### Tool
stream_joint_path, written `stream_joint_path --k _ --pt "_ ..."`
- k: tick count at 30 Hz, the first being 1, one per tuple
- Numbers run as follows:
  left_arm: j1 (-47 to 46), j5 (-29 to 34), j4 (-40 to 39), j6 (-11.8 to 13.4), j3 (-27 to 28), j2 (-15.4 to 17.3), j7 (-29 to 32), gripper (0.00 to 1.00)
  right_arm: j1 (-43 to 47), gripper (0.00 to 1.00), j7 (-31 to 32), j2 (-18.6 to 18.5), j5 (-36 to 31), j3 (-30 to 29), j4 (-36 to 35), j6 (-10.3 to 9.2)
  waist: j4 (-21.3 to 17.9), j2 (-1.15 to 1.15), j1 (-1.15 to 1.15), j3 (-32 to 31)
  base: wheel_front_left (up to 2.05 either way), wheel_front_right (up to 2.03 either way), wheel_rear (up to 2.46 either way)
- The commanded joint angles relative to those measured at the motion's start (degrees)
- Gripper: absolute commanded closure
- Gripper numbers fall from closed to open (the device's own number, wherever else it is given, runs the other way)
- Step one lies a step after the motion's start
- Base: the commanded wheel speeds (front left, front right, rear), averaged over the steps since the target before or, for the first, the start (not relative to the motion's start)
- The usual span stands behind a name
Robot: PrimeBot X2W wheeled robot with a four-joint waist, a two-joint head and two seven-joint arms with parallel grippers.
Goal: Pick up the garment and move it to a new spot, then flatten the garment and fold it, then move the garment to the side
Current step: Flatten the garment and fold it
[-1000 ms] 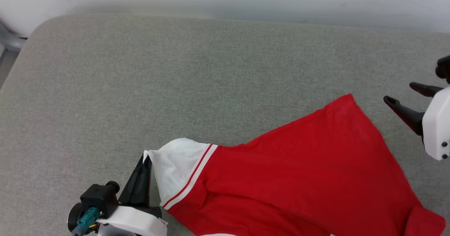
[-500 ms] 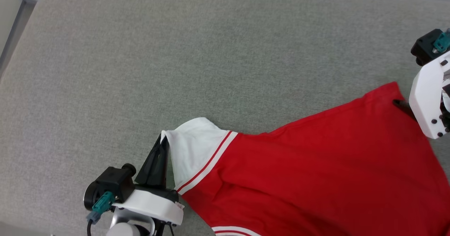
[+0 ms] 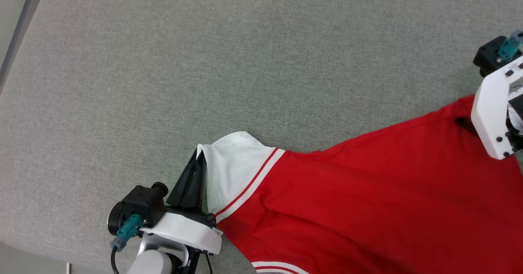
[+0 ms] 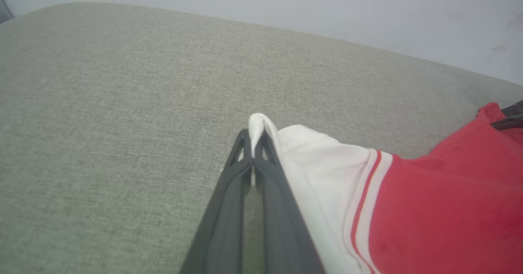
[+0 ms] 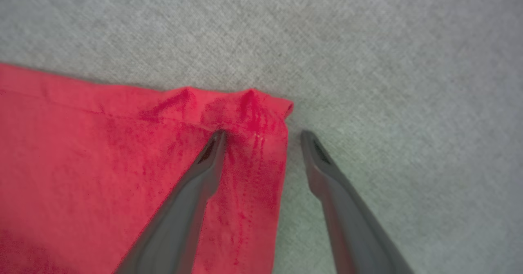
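Bare indoor workspace, most like a test room or lab, though the exact kind cannot be told. A wide padded surface (image 3: 163,82) covered in grey-green woven cloth, rounded at its far corner, has a plain pale wall (image 4: 286,0) behind it. A grey metal bar (image 3: 22,25) runs beside its far left edge.

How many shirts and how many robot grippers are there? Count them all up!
Red-and-white shirt: 1
Grippers: 2 (left gripper, right gripper)
Total: 3
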Motion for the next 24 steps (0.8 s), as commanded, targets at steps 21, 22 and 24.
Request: stream_joint_path --k 21,22,24 --pt "0.51 0.85 -2.78 0.72 2.04 5.88 2.17 1.0 3.87 1.0 -27.02 2.04 3.74 0.73 0.31 0.21 -6.43 0.0 0.01 -13.63 0.0 0.0 0.0" --pt "0.12 1.01 -3.43 0.66 2.19 6.4 2.53 1.0 4.12 1.0 -28.19 1.93 3.69 -0.05 0.01 0.21 -6.74 0.0 0.01 -14.27 0.0 0.0 0.0" --pt "-0.77 0.59 -4.74 0.13 2.5 7.09 3.41 1.0 4.86 1.0 -30.18 1.65 3.3 -1.11 -0.81 0.21 -7.32 0.0 0.01 -15.57 0.0 0.0 0.0"
